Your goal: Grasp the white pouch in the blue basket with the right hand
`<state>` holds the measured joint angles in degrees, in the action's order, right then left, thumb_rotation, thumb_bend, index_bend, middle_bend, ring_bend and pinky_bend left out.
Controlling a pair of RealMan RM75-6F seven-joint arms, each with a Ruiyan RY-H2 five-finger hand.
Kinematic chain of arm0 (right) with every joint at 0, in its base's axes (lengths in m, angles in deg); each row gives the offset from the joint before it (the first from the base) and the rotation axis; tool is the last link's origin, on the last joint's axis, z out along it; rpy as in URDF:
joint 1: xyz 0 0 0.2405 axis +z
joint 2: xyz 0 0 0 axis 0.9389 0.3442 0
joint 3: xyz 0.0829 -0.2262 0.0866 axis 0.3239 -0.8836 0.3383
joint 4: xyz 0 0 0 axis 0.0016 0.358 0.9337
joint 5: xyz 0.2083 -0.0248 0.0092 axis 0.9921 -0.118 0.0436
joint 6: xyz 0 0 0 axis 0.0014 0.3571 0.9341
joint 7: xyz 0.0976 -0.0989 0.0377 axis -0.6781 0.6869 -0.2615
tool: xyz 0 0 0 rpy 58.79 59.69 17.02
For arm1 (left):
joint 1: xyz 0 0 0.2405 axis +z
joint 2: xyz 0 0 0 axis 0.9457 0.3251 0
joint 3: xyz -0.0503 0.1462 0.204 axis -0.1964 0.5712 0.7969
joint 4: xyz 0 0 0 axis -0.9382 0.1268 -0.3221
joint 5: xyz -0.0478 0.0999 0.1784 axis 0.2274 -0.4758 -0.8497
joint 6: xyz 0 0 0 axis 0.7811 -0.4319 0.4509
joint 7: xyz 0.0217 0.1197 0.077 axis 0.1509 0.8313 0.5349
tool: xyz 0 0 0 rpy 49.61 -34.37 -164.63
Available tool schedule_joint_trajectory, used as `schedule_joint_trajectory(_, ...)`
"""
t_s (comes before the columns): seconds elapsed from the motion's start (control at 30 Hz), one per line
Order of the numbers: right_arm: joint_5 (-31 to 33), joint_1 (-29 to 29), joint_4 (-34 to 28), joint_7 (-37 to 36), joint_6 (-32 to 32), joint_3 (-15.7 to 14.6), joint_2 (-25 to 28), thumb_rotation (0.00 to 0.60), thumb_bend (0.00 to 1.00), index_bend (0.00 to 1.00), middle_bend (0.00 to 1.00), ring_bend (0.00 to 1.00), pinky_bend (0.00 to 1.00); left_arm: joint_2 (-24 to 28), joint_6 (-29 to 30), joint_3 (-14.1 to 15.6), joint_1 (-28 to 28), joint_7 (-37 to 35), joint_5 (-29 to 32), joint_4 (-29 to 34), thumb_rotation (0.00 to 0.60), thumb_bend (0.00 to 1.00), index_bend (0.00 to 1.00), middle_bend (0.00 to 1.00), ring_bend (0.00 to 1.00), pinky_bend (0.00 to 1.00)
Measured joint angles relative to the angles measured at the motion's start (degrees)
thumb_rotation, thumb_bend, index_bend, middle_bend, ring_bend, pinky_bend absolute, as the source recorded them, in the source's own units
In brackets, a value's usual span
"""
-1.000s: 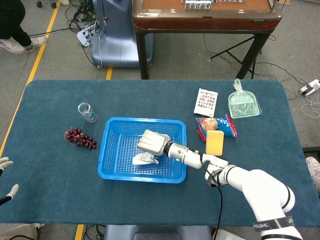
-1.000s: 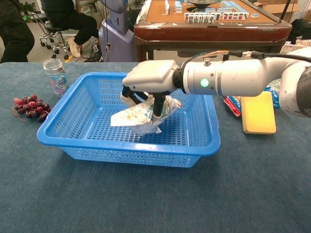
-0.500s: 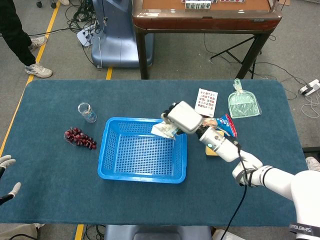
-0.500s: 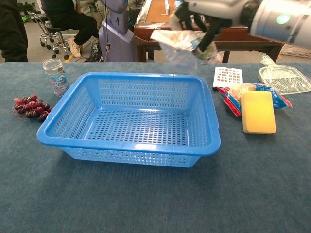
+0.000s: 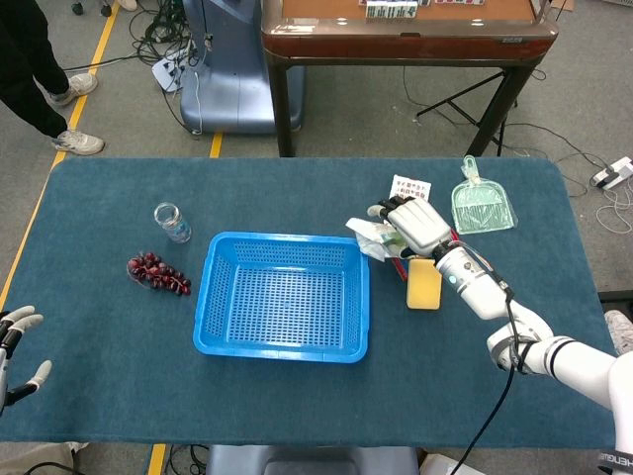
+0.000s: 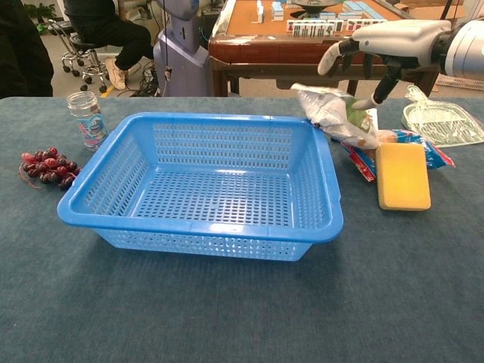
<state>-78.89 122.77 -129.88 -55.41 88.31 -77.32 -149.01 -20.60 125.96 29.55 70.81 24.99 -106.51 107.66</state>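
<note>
Since half a second ago the right hand is travelling rightward and downward with the white pouch, away from the blue basket and toward the snack bag and yellow sponge. The pouch is now lying outside the basket, just beside its right rim, over the near end of the snack bag.

In the chest view the hand is hovering above the pouch with its fingers spread apart; only one fingertip seems to be near the pouch, and whether it is touching cannot be told — the hand is reading as released rather than grasping.

Risks from here: if the pouch is only resting on the crumpled snack bag, it is likely to slide off toward the basket wall or the surface. A fresh closing of the fingers could also catch the snack bag along with the pouch, since the two are lying in contact.

The head view is showing the hand directly over the pouch and hiding the gap between them; the chest view alone is revealing that gap. Conversely, only the head view is showing the left hand — lying apart at the surface's left edge, fingers separated, holding nothing — and the green dustpan in full.
</note>
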Motion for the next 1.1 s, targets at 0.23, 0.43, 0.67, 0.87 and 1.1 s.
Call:
schedule_joint_trajectory(0.23, -0.43, -2.63, -4.86, 1.33, 3.60, 0.33, 4.30, 0.600, 0.15, 0.05, 0.16, 0.12, 0.27, -0.05, -0.15, 0.02, -0.03, -0.39, 0.04, -0.34, 0.600, 0.27, 0.33, 0.21, 0.15, 0.14)
schedule_joint_trajectory(0.43, -1.47, -9.08, -13.97, 5.43, 11.95, -0.86, 11.23, 0.600, 0.15, 0.22, 0.37, 0.28, 0.33, -0.29, -0.58, -0.26, -0.38, -0.93, 0.27, -0.93, 0.600, 0.27, 0.33, 0.21, 0.15, 0.14)
schedule_joint_trajectory(0.67, -1.37, -22.04, -24.52, 11.17, 24.19, -4.57, 18.74, 0.600, 0.15, 0.23, 0.37, 0.28, 0.34, -1.02, -1.98, -0.54, -1.46, -0.49, 0.48, -1.23, 0.600, 0.27, 0.33, 0.21, 0.15, 0.14)
schedule_joint_trajectory(0.87, -1.17, -33.45, -27.52, 12.72, 35.36, -7.71, 20.51, 0.600, 0.15, 0.23, 0.37, 0.29, 0.35, -1.92, -3.17, -0.77, -2.69, 0.27, 0.07, -1.00, 0.600, 0.27, 0.33, 0.21, 0.15, 0.14)
schedule_joint_trajectory(1.1, -0.38, -44.49, -27.11, 10.94, 45.02, -9.54, 19.38, 0.600, 0.15, 0.23, 0.37, 0.30, 0.35, -2.32, -3.97, -0.85, -3.38, 0.75, 0.02, -0.66, 0.600, 0.27, 0.33, 0.21, 0.15, 0.14)
